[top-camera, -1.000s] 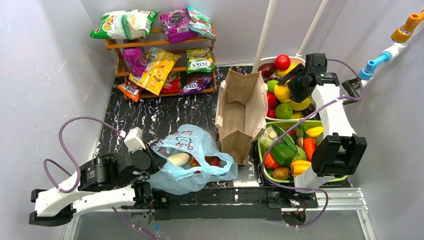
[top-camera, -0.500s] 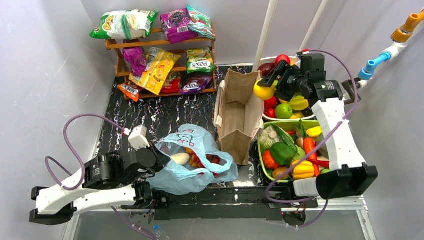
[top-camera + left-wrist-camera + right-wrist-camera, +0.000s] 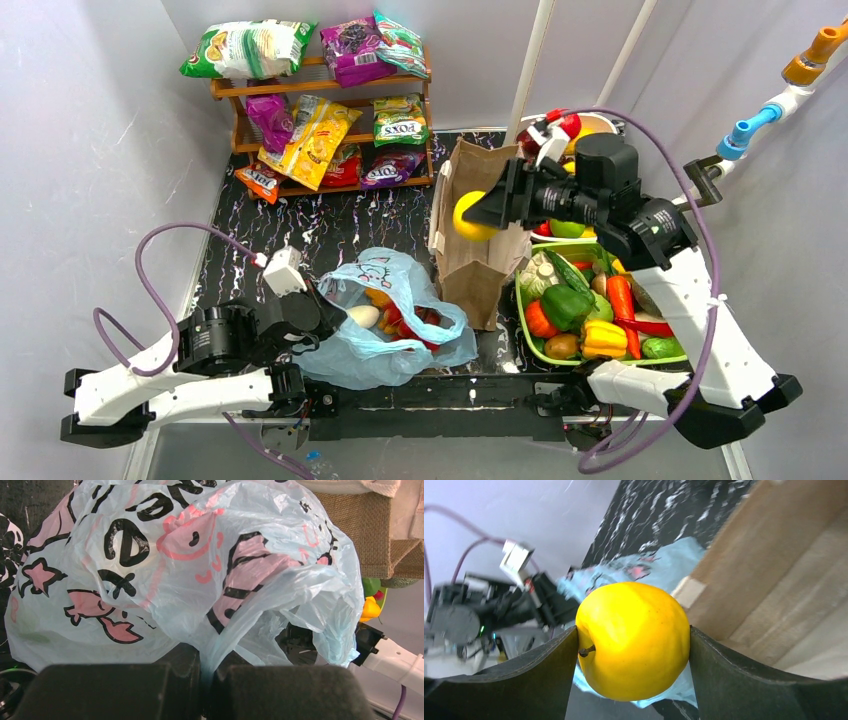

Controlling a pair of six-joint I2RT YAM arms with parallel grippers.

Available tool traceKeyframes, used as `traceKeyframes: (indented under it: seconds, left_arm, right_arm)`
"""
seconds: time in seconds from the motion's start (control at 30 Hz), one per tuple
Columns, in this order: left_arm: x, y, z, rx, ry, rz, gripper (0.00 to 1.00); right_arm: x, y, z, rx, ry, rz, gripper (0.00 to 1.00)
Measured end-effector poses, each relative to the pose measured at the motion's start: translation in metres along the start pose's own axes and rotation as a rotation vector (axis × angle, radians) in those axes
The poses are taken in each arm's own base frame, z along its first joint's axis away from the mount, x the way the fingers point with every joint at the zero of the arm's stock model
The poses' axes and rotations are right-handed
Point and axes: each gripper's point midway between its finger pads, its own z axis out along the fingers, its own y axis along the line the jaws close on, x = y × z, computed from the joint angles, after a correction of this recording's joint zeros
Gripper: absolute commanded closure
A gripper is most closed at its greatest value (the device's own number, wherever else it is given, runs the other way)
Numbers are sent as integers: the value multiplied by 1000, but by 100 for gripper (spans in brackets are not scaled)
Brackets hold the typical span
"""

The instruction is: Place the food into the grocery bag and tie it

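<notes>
A slip would likely have dropped the yellow apple [image 3: 634, 640] into the brown paper bag [image 3: 482, 255] mid-worktop, since the right gripper [image 3: 472, 216] held it squarely between its jaws right above it. The grocery bag [image 3: 350, 360] lay at the near edge (left of centre), its thin rim pinched in the closed left gripper [image 3: 202, 675].

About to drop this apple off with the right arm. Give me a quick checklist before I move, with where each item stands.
1. Yellow apple clamped in the right gripper: ok.
2. Left gripper pinching the grocery bag plastic: ok.
3. Bag mouth open upward, food visible inside: ok.
4. Apple above the grocery bag: not ok, the top view shows it over the brown paper bag.
5. Room inside for the apple: cannot tell.
</notes>
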Motion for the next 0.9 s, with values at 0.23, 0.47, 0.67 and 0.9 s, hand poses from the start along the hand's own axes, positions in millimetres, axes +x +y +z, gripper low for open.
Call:
traceKeyframes:
  seconds: [0.23, 0.47, 0.67, 0.9]
  left_arm:
    - [2, -10, 8, -12, -1, 24, 100]
    - [-3, -23, 9, 1, -13, 29, 100]
    - [-6, -24, 6, 11, -19, 25, 100]
    - [-10, -23, 0, 41, -28, -2, 100]
  right_arm:
    - [52, 59, 5, -147, 133, -179, 43]
    - [108, 96, 43, -133, 252, -340, 42]
    - [143, 96, 87, -31, 318, -419, 36]
    - [155, 101, 108, 7, 351, -468, 20]
